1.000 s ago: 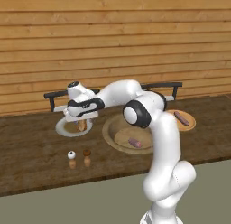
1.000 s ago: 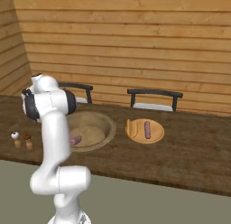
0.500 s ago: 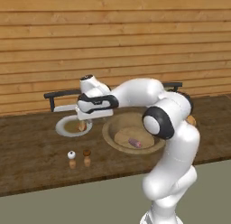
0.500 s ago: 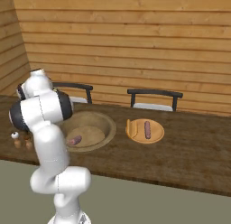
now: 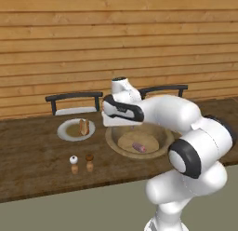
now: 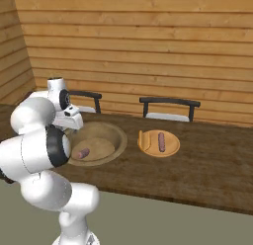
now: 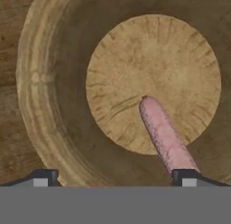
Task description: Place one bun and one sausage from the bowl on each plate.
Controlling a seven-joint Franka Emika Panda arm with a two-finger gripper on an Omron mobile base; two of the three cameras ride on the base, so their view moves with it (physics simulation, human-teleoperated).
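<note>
Released and spread wide, the hand [image 7: 115, 175] hangs over the bowl [image 7: 40, 83]; centre it across the sausage [image 7: 164, 136] before descending. From the left base, that sausage [image 5: 139, 147] lies in the bowl's middle.

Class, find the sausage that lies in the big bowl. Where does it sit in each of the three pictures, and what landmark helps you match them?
Left base view: sausage right of centre, in the bowl.
Right base view: sausage at left, in the bowl.
Hand view: sausage lower right, reaching the bottom edge.
Shared landmark: the bowl's thick rim.
</note>
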